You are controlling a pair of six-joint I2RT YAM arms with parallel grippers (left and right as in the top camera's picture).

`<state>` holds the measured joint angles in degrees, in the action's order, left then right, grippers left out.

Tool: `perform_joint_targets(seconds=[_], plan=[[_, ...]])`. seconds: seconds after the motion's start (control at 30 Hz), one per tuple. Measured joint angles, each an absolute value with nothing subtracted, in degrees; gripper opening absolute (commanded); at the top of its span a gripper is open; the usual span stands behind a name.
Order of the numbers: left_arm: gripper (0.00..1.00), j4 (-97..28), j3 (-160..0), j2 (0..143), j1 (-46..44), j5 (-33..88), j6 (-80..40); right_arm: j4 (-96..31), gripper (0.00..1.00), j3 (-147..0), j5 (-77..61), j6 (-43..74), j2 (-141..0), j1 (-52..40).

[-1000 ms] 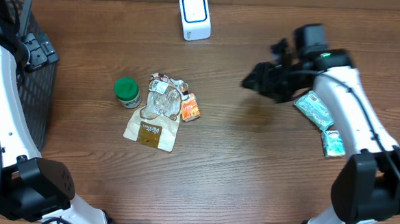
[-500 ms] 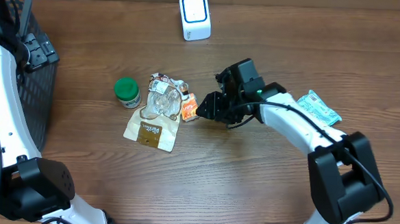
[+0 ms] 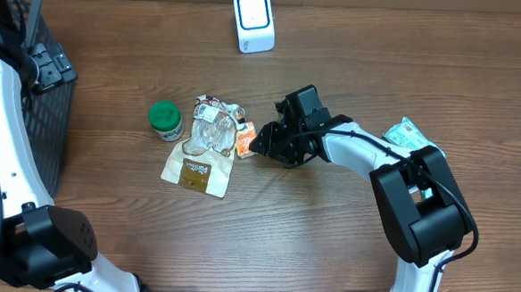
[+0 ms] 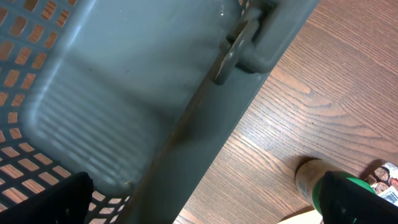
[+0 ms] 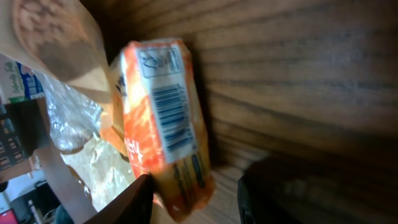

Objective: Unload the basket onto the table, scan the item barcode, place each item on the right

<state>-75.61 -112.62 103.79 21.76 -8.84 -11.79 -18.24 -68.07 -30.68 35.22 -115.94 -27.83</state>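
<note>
The right gripper (image 3: 259, 147) covered the near edge of the orange packet (image 3: 247, 143) from overhead, so the packet's outline was cut off there and its print was too small to read. A green and white packet (image 3: 409, 136) was partly hidden behind the right arm. In the left wrist view the basket (image 4: 124, 93) filled most of the frame in focus. The lid and part of the side of the green-lidded jar (image 3: 164, 119) showed in that view, cut off by a dark finger.

The orange packet lay on the table (image 3: 327, 239), just beside a clear plastic bag (image 3: 209, 131) that rested on a brown paper pouch (image 3: 195, 171). It was well apart from the white scanner (image 3: 254, 21). In the right wrist view its long axis ran from upper left to lower right. The barcode panel faced that camera, and its strip ran along the same axis.

The right jaws stood part open with the packet's lower end between them. One finger was against it, a gap showed to the other, and no grip had closed. The left gripper (image 3: 48, 69) hung over the basket rim, jaws spread wide and holding nothing
</note>
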Motion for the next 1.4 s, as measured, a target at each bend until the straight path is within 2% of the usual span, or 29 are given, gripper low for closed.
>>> perform_joint_targets(seconds=[0.17,0.33,0.43,0.6,0.77,0.87,0.9,0.93,0.97,1.0,1.1,1.2,1.3,1.4], plan=[[1.00,-75.6,-112.6,103.8,21.8,-8.8,-11.8,-16.3,0.37,-68.1,-31.4,35.7,-116.0,-27.8],[1.00,-75.6,-112.6,103.8,21.8,-8.8,-11.8,-15.9,0.15,-68.1,-31.8,36.2,-116.0,-27.8],[1.00,-75.6,-112.6,103.8,21.8,-8.8,-11.8,-16.4,0.08,-68.1,-32.0,36.5,-116.0,-27.8],[1.00,-75.6,-112.6,103.8,21.8,-8.8,-11.8,-21.0,0.05,-68.2,-33.3,34.7,-116.0,-27.1],[1.00,-75.7,-112.6,103.8,21.8,-8.8,-11.8,-36.4,0.06,-69.8,-35.7,24.2,-115.4,-23.2],[1.00,-75.6,-112.6,103.8,21.8,-8.8,-11.8,-46.0,0.14,-72.4,-35.2,15.7,-114.9,-20.7],[1.00,-75.6,-112.6,103.8,21.8,-8.8,-11.8,-48.8,0.28,-73.6,-34.5,12.3,-114.7,-19.8],[1.00,-75.6,-112.6,103.8,21.8,-8.8,-11.8,-50.1,0.49,-74.5,-33.6,9.9,-114.6,-19.2],[1.00,-75.6,-112.6,103.8,21.8,-8.8,-11.8,-51.0,0.62,-75.6,-32.4,7.1,-114.5,-18.5],[1.00,-75.6,-112.6,103.8,21.8,-8.8,-11.8,-51.4,0.68,-76.6,-30.9,4.4,-114.4,-17.9],[1.00,-75.6,-112.6,103.8,21.8,-8.8,-11.8,-51.6,0.71,-78.4,-27.0,0.3,-114.3,-16.9],[1.00,-75.6,-112.6,103.8,21.8,-8.8,-11.8,-53.2,0.61,-80.2,-25.0,-1.8,-114.3,-16.6],[1.00,-75.6,-112.6,103.8,21.8,-8.8,-11.8,-55.2,0.38,-82.5,-25.5,-3.4,-114.3,-16.8],[1.00,-75.6,-112.6,103.8,21.8,-8.8,-11.8,-56.0,0.08,-84.2,-27.0,-3.2,-114.3,-18.2]])
